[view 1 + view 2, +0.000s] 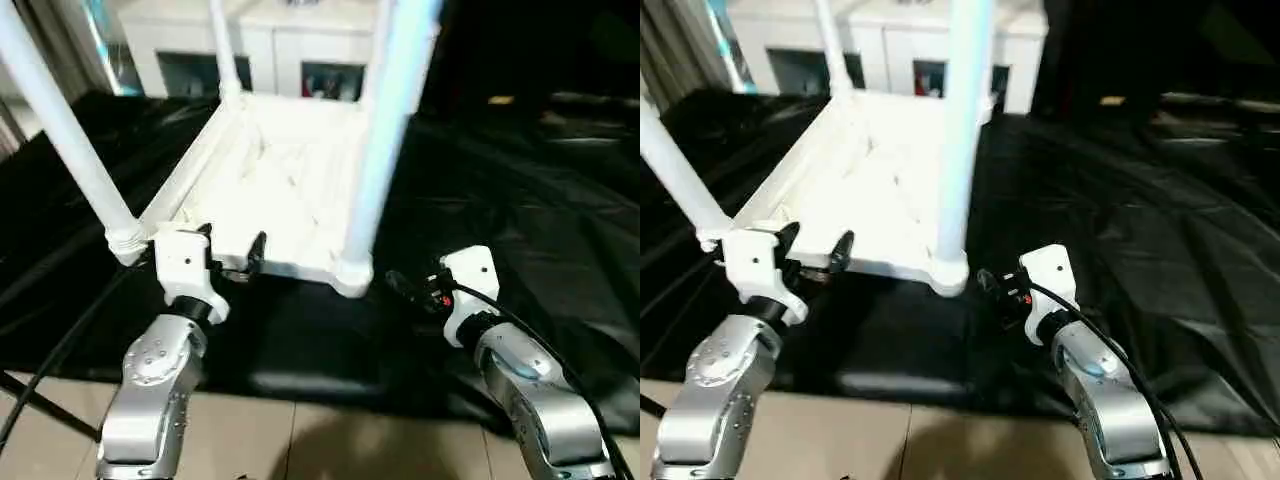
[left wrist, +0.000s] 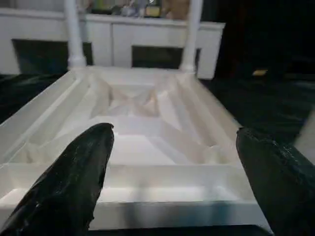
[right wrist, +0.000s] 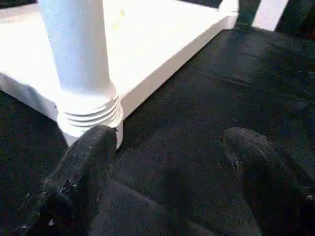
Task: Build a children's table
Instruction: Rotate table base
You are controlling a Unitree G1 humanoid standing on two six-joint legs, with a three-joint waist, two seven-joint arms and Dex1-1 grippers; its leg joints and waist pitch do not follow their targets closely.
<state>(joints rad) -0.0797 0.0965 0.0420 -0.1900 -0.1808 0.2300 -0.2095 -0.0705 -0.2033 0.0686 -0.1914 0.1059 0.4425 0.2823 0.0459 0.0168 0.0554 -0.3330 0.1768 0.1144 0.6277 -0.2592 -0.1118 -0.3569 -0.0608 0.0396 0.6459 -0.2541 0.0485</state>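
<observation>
The table top [image 1: 280, 180] lies inverted on a black sheet [image 1: 520, 200], 4 legs [image 1: 385, 130] socketed at its corners. Left claw [image 1: 232, 255] spread at its near rim; right claw [image 3: 167, 162] spread beside the near right corner socket [image 3: 88, 110].

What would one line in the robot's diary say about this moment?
table top upside down on black sheet | four legs in sockets | left claw open at near edge | right claw open beside near-right leg

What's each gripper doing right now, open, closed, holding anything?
Left gripper: open, empty, fingers either side of the table top near edge.
Right gripper: open, empty, beside the near right leg socket.
</observation>
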